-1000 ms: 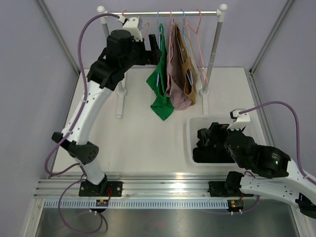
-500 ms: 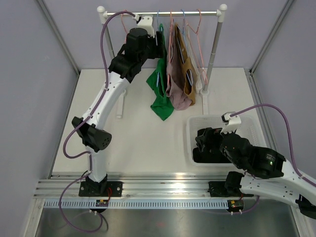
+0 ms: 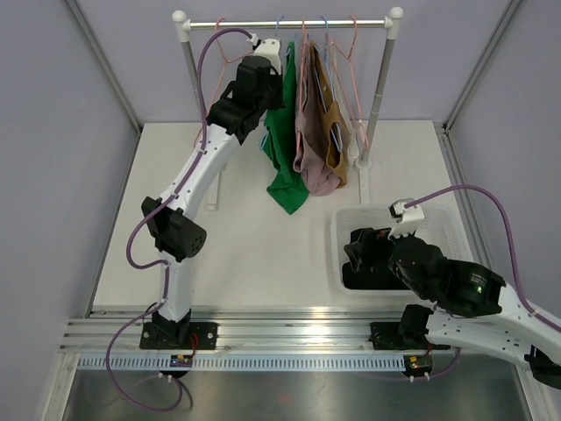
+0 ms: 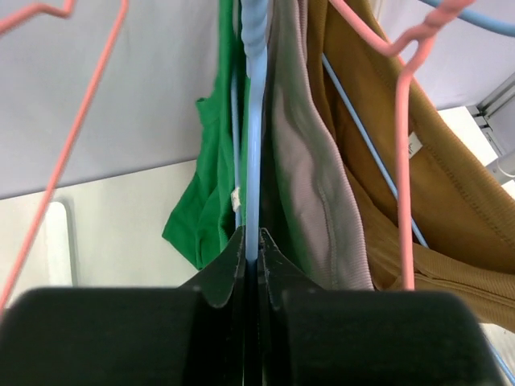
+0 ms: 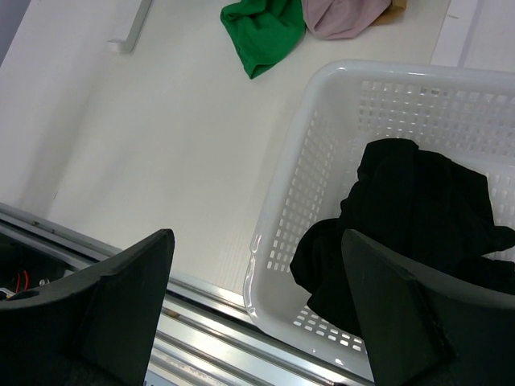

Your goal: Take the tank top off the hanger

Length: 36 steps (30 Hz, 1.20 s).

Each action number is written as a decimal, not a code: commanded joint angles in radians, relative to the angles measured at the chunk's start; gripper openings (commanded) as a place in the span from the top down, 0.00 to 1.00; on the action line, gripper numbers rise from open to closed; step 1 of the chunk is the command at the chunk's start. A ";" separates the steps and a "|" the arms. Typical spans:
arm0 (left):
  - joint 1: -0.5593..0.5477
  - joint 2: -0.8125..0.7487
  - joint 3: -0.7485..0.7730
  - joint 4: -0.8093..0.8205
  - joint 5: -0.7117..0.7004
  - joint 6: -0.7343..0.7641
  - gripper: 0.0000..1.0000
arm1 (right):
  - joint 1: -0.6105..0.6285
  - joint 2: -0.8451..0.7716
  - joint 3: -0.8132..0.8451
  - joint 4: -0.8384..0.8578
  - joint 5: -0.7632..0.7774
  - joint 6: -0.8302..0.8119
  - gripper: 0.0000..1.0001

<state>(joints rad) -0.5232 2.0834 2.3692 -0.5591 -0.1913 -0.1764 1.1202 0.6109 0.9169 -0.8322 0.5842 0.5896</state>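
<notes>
White plastic mesh walled the basket (image 5: 298, 161) at the lower right of the overhead view, nearest the arm bases, and a black garment (image 5: 418, 209) lay heaped inside it. The right gripper (image 5: 256, 241) hung over the basket's near left corner, its jaws spread wide with nothing between them.

Beyond the basket stretched the pale table (image 5: 161, 145), where the bottom hem of the green tank top (image 3: 282, 167) pooled near the centre of the overhead frame. The top hung down from a blue hanger (image 4: 254, 121) on the rail (image 3: 289, 24) across the upper edge of that view.

High at the upper centre, the left gripper (image 4: 251, 241) was pinched tight on the blue hanger's wire. In the wrist view the wire ran straight up out of the closed fingertips. The green fabric sat just left of and behind that wire, touching it. A mauve garment (image 4: 318, 193) pressed against the right side, then a brown garment (image 4: 426, 209) on a blue hanger (image 4: 405, 161) farther right.
</notes>
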 commanded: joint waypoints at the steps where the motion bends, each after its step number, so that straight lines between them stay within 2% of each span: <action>1: 0.006 -0.052 0.053 0.071 -0.002 0.015 0.96 | 0.006 0.012 -0.009 0.051 -0.009 -0.019 0.08; 4: 0.006 -0.074 0.058 0.080 0.006 0.018 0.95 | 0.004 0.035 -0.012 0.070 -0.027 -0.024 0.08; 5: 0.006 -0.077 0.061 0.079 0.009 0.020 0.91 | 0.006 0.039 -0.009 0.074 -0.033 -0.025 0.08; 7: 0.006 -0.080 0.064 0.080 0.009 0.025 0.74 | 0.006 0.056 -0.010 0.084 -0.046 -0.027 0.08; 13: 0.008 -0.082 0.068 0.079 0.009 0.035 0.74 | 0.004 0.069 -0.010 0.091 -0.061 -0.033 0.08; 17: 0.009 -0.080 0.070 0.085 0.012 0.031 0.83 | 0.006 0.069 -0.010 0.090 -0.060 -0.036 0.08; 20: 0.009 -0.075 0.071 0.088 0.026 0.028 0.85 | 0.004 0.070 -0.013 0.088 -0.064 -0.036 0.08; 24: 0.011 -0.059 0.073 0.080 0.026 0.028 0.85 | 0.006 0.067 -0.018 0.096 -0.075 -0.034 0.08; 25: 0.014 -0.054 0.073 0.077 0.027 0.028 0.79 | 0.006 0.064 -0.018 0.096 -0.078 -0.037 0.08; 26: 0.015 -0.046 0.073 0.071 0.030 0.026 0.78 | 0.006 0.064 -0.018 0.097 -0.080 -0.037 0.08; 33: 0.022 -0.032 0.073 0.070 0.030 0.017 0.89 | 0.004 0.050 -0.018 0.094 -0.073 -0.045 0.08; 35: 0.023 -0.034 0.073 0.068 0.038 0.014 0.89 | 0.006 0.046 -0.021 0.097 -0.073 -0.048 0.08; 36: 0.023 -0.034 0.073 0.070 0.039 0.014 0.85 | 0.004 0.040 -0.021 0.096 -0.072 -0.048 0.08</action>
<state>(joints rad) -0.5076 2.0579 2.4004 -0.5289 -0.1699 -0.1574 1.1202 0.6647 0.8970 -0.7738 0.5274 0.5632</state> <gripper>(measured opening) 0.128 0.923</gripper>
